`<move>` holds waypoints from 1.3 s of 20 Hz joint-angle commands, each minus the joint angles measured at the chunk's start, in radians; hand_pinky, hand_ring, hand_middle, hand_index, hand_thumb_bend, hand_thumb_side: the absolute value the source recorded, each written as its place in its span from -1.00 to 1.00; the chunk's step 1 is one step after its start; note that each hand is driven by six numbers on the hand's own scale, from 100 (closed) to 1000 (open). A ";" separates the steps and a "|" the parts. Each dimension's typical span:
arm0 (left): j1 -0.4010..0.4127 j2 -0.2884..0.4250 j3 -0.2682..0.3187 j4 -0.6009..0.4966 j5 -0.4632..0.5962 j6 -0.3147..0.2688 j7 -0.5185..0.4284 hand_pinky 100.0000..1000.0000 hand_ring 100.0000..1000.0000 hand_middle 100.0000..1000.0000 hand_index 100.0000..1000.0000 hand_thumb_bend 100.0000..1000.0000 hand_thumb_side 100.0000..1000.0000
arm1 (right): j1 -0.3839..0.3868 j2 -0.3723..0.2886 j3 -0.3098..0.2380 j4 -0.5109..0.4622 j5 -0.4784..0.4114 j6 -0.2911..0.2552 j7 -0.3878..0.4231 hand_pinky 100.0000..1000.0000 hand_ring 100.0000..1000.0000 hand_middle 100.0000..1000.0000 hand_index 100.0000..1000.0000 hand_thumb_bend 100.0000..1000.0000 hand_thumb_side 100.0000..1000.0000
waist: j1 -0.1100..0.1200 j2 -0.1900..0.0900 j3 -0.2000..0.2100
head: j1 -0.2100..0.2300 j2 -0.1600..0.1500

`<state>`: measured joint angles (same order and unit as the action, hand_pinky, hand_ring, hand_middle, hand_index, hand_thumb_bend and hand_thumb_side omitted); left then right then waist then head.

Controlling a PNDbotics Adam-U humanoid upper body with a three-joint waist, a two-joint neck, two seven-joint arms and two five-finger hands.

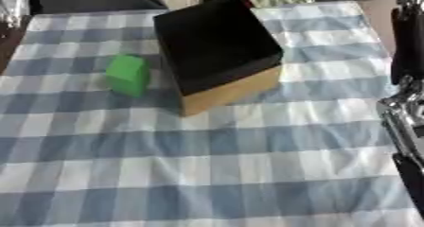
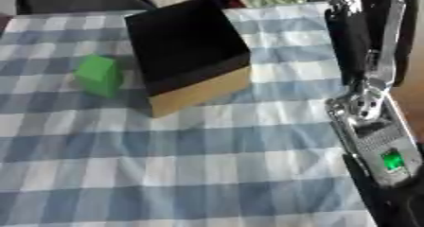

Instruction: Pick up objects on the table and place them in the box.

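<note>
A box (image 1: pixel 217 51) with a black inside and tan cardboard sides stands tilted on the blue-and-white checked cloth, at the upper middle. Nothing shows inside its dark opening. Just left of it a green block (image 1: pixel 128 74) sits on the cloth, a small gap from the box wall. My right arm runs up the right edge, with a silver forearm (image 2: pixel 377 136) that carries a green light. Its black hand (image 2: pixel 364 37) is raised to the right of the box and touches nothing. A bit of my left hand shows at the top left corner of the left eye view.
The table (image 1: pixel 207 164) under the checked cloth stretches wide in front of the box. A small red bit (image 1: pixel 246 3) peeks out at the box's far corner. Cloth and dark shapes line the far edge.
</note>
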<state>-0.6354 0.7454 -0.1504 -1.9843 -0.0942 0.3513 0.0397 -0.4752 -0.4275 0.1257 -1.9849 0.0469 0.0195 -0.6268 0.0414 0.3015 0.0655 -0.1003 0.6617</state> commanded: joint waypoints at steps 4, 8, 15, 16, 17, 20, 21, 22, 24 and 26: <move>-0.080 0.099 -0.045 0.038 -0.076 0.114 -0.246 0.85 0.80 0.68 0.91 -0.58 -1.00 | -0.013 -0.025 0.001 -0.015 0.003 0.000 0.009 0.67 0.45 0.25 0.55 -1.00 0.11 | 0.003 -0.027 -0.004 | 0.000 0.005; -0.137 0.117 -0.079 0.111 -0.180 0.099 -0.436 0.89 0.83 0.75 1.00 -0.20 -1.00 | -0.011 -0.027 0.003 -0.015 0.001 0.001 0.011 0.67 0.45 0.25 0.55 -1.00 0.11 | 0.006 -0.030 -0.006 | 0.003 0.006; -0.236 0.082 -0.116 0.247 -0.286 0.083 -0.653 0.87 0.80 0.74 1.00 -0.19 -1.00 | -0.008 -0.027 0.006 -0.015 -0.002 0.002 0.013 0.67 0.44 0.24 0.54 -1.00 0.12 | 0.010 -0.033 -0.009 | 0.004 0.004; -0.249 0.074 -0.120 0.265 -0.290 0.088 -0.666 0.86 0.79 0.71 1.00 -0.17 -1.00 | -0.007 -0.026 0.007 -0.015 -0.003 0.003 0.013 0.67 0.44 0.24 0.54 -1.00 0.12 | 0.010 -0.033 -0.009 | 0.004 0.004; -0.262 0.067 -0.126 0.281 -0.292 0.093 -0.677 0.86 0.79 0.70 1.00 -0.14 -1.00 | -0.006 -0.026 0.007 -0.015 -0.003 0.003 0.013 0.67 0.44 0.24 0.54 -1.00 0.12 | 0.011 -0.033 -0.010 | 0.003 0.005; -0.295 0.049 -0.147 0.323 -0.301 0.089 -0.712 0.84 0.79 0.68 0.92 -0.02 -1.00 | -0.005 -0.025 0.008 -0.015 -0.004 0.003 0.012 0.67 0.44 0.24 0.54 -1.00 0.12 | 0.012 -0.033 -0.011 | 0.004 0.006; -0.307 0.042 -0.155 0.338 -0.306 0.083 -0.728 0.84 0.79 0.68 0.92 0.03 -1.00 | -0.005 -0.025 0.009 -0.015 -0.005 0.003 0.012 0.67 0.44 0.24 0.54 -1.00 0.12 | 0.013 -0.033 -0.011 | 0.005 0.006; -0.318 0.034 -0.162 0.354 -0.311 0.074 -0.746 0.84 0.79 0.69 0.93 0.09 -1.00 | -0.004 -0.025 0.010 -0.015 -0.006 0.003 0.012 0.67 0.44 0.24 0.54 -1.00 0.12 | 0.013 -0.033 -0.012 | 0.007 0.006; -0.339 0.019 -0.175 0.388 -0.322 0.049 -0.791 0.85 0.79 0.69 0.94 0.22 -0.97 | -0.004 -0.025 0.011 -0.015 -0.007 0.004 0.013 0.67 0.44 0.24 0.54 -1.00 0.12 | 0.014 -0.033 -0.013 | 0.008 0.006; -0.359 0.004 -0.182 0.420 -0.335 0.020 -0.831 0.84 0.78 0.68 0.95 0.27 -1.00 | -0.002 -0.024 0.012 -0.015 -0.008 0.004 0.014 0.67 0.44 0.23 0.54 -1.00 0.12 | 0.015 -0.034 -0.014 | 0.010 0.004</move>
<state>-0.9706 0.7380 -0.3353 -1.5754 -0.4207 0.3775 -0.7608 -0.4686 -0.4291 0.1390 -1.9849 0.0432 0.0234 -0.6144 0.0572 0.2922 0.0506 -0.0942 0.6657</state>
